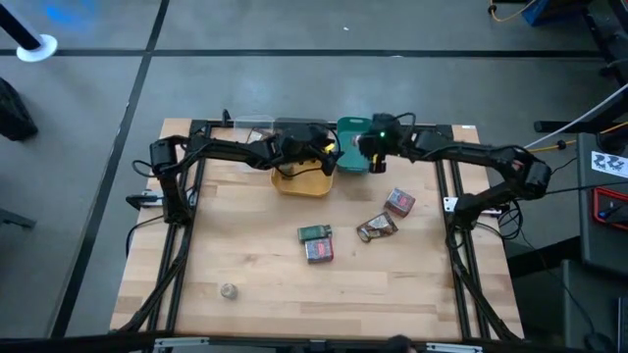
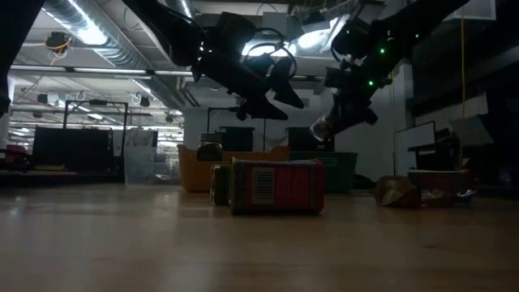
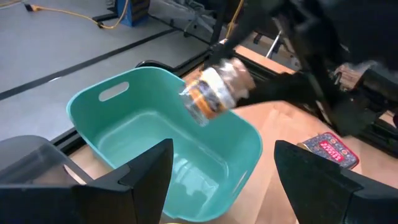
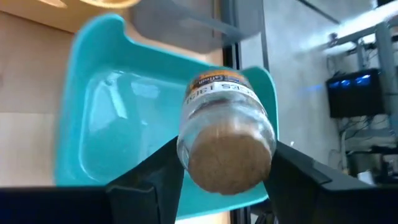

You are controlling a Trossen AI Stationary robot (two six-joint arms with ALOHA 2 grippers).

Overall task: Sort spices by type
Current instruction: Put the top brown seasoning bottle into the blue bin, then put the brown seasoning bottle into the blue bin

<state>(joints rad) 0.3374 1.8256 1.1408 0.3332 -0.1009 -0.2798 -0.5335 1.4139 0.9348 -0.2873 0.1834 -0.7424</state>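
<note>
My right gripper (image 4: 227, 163) is shut on a clear jar of brown spice (image 4: 225, 127) with an orange and white label, above the teal tray (image 1: 351, 162) at the table's far edge. My left gripper (image 3: 224, 180) hangs open beside it, over the yellow tray (image 1: 301, 182), touching nothing. On the table lie a green box-shaped tin, a red box (image 1: 320, 252) next to it, a brown packet (image 1: 376, 227), another red box (image 1: 400, 202) and a small round tin (image 1: 228, 290) near the front left. My right gripper pinches the jar's glass wall (image 4: 186, 149) between its two fingers, one on each side. The jar lies roughly along the fingers, its base toward the wrist camera. It is lifted clear, tilted (image 3: 214, 93), with its far end pointing down into the teal tray.
A clear tray (image 1: 257, 132) sits at the far edge left of the yellow tray. The two arms stand close together over the trays. The wooden tabletop in front of the loose spices is bare, with the frame rails (image 1: 182, 255) along both sides.
</note>
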